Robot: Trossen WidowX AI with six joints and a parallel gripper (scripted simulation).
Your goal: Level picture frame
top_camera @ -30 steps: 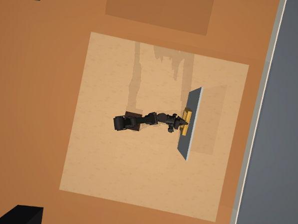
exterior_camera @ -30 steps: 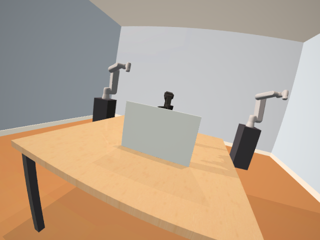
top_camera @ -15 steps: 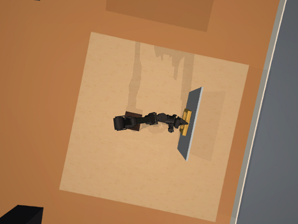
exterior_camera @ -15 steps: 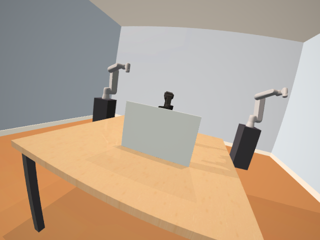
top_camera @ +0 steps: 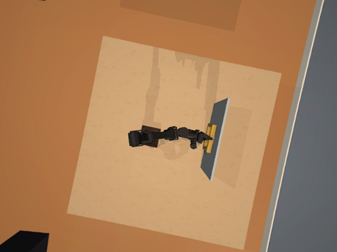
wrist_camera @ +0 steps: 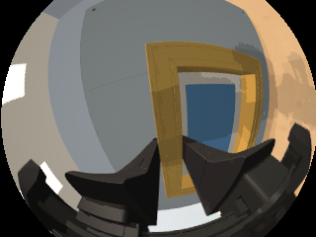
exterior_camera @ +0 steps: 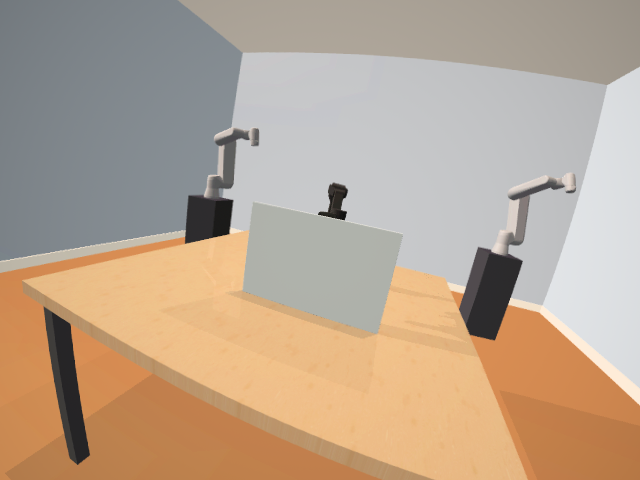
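Pale gray walls (exterior_camera: 423,139) rise above an orange floor (top_camera: 30,99) (exterior_camera: 31,413) around a light wood surface (top_camera: 121,182) (exterior_camera: 289,372).

In these pictures I can read no text, no label, no brand, no number and no sign.
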